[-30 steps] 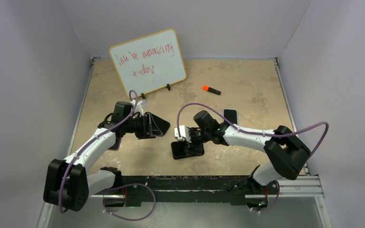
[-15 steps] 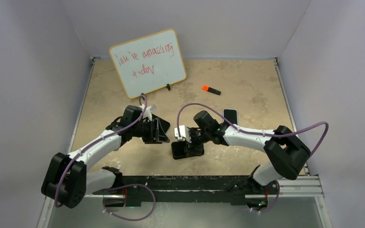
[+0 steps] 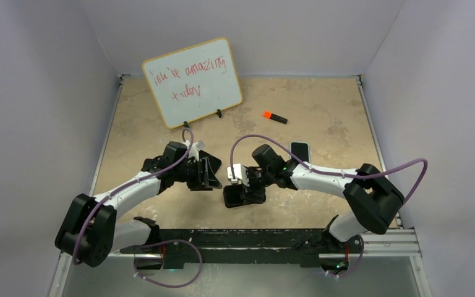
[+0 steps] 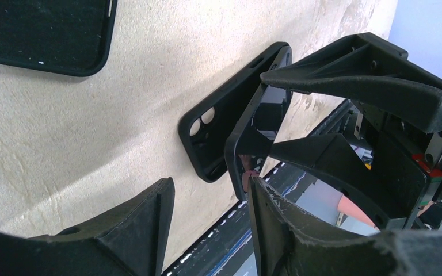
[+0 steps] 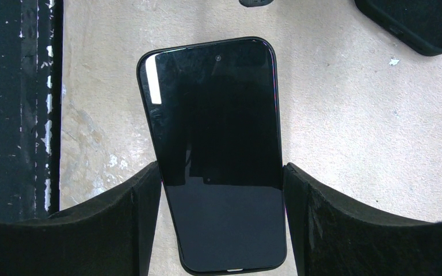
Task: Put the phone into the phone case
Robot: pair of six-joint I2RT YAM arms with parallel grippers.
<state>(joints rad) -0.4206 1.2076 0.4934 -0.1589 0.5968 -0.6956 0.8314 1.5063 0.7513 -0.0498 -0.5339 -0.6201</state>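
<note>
Phone (image 5: pixel 218 155) sat tilted over the case (image 4: pixel 207 132), pinched at its long edges by the right gripper (image 5: pixel 221 172); the left gripper (image 4: pixel 210 192) hovered just beside, fingers spread.

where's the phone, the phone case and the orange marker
phone (image 5: pixel 218 155), right wrist view, screen centre
phone case (image 4: pixel 221 112), left wrist view, inner back
orange marker (image 3: pixel 274 116), top external view, its middle

One whiteboard (image 3: pixel 193 81); one orange marker (image 3: pixel 274 116), right of whiteboard; one phone (image 5: pixel 218 155); two phone cases: first case (image 4: pixel 43 34), second case (image 4: pixel 221 115); one phone-like slab (image 3: pixel 299 150).
</note>
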